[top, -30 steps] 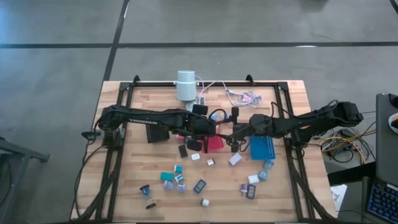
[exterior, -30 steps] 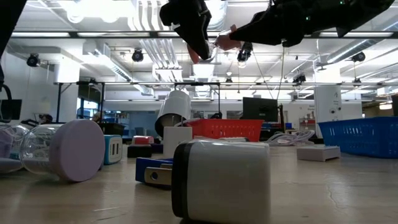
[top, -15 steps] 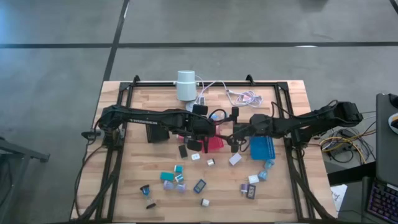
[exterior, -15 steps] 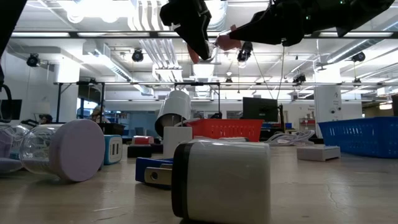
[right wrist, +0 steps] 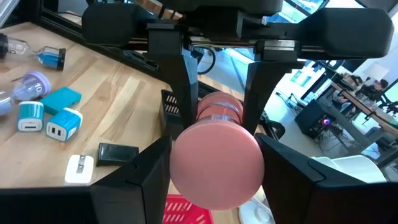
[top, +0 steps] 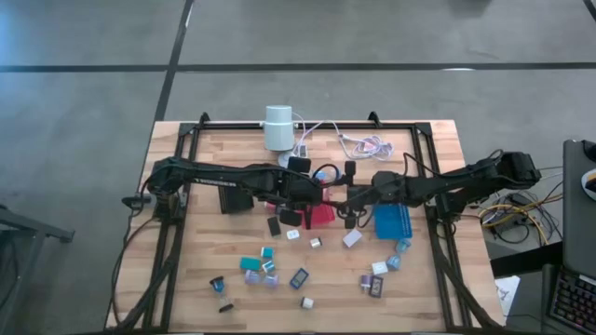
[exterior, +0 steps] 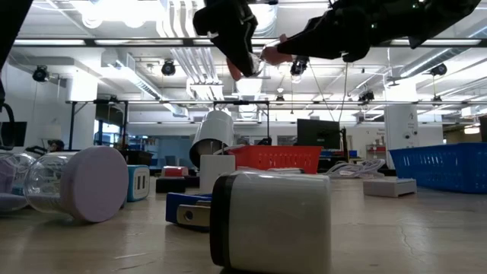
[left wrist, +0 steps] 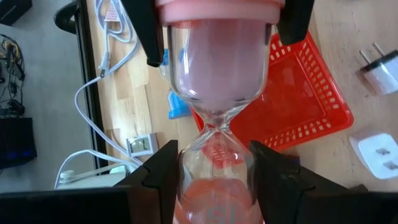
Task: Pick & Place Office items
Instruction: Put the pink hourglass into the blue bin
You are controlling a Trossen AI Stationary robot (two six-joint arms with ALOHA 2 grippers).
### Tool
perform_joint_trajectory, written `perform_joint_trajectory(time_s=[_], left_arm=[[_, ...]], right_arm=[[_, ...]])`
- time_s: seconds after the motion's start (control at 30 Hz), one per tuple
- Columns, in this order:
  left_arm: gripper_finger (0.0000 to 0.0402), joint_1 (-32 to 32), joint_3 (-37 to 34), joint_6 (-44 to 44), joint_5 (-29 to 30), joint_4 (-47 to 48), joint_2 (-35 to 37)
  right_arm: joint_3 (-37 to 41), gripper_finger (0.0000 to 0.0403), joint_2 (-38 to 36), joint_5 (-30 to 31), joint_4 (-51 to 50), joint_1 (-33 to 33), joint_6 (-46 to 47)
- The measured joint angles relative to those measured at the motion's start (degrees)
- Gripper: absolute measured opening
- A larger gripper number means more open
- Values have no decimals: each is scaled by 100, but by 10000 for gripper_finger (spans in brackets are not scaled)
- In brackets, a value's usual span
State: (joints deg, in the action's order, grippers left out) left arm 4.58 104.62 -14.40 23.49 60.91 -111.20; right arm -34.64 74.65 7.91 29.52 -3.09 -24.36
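A pink-capped hourglass hangs lying level in the air over the red tray, between my two grippers. My left gripper is opening at one end, and my right gripper is shut on the other. In the left wrist view the clear bulbs and the narrow waist show, with pink sand in the far bulb. In the low view the hourglass is high above the table. Small office items lie scattered on the table's near half. My left gripper is opening around the hourglass at its left end, one finger on each side of the mostly empty bulb. The fingers come down from above, at a slight tilt. It is lifted clear and lies level. My right gripper pinches the other pink end cap between its two fingers. The fingers come level from the table's right, along the hourglass, facing my left gripper. The hourglass is clear of the table and the tray.
The blue tray lies right of the red one, and the black tray lies under the left arm. A white cylinder with cables stands at the far edge. White plug adapters lie by the red tray.
My right gripper has edged slightly toward the table's left, closer to my left gripper. The hourglass stays aloft between them.
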Motion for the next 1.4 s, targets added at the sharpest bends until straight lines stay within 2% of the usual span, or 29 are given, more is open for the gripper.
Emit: perform_joint_trajectory(time_s=[0.27, 0.4, 0.5, 0.6, 0.7, 0.8, 0.97, 1.1, 1.23, 1.4], left_arm=[[236, 125, 9, 122, -16, 18, 288], [256, 208, 9, 319, -53, 182, 526], [258, 232, -37, 446, -598, 390, 863], [251, 228, -519, 425, -1477, 169, 1458], [233, 225, -1413, 243, -2190, -478, 2385], [207, 170, -2628, 457, -2309, -1529, 3539], [149, 127, -5329, 751, -2271, -4610, 5499], [85, 66, -7124, 1186, -2216, -6667, 6650], [15, 68, -8212, 1296, -2136, -7561, 7467], [8, 63, -8993, 1288, -2133, -7754, 8291]], right_arm=[[-11, 195, -22, -45, -24, -1, 74], [-11, 195, -26, -45, -29, -2, 131], [-11, 195, -26, -47, -59, -2, 172], [-11, 195, -26, -67, -84, -4, 190], [-11, 195, -28, -91, -103, -4, 211], [-11, 195, -31, -91, -83, -2, 271], [-10, 195, -33, -91, -66, -2, 303], [-8, 195, -33, -91, -68, -2, 302], [-6, 195, -33, -91, -68, -2, 302], [-6, 195, -35, -91, -91, -2, 301]])
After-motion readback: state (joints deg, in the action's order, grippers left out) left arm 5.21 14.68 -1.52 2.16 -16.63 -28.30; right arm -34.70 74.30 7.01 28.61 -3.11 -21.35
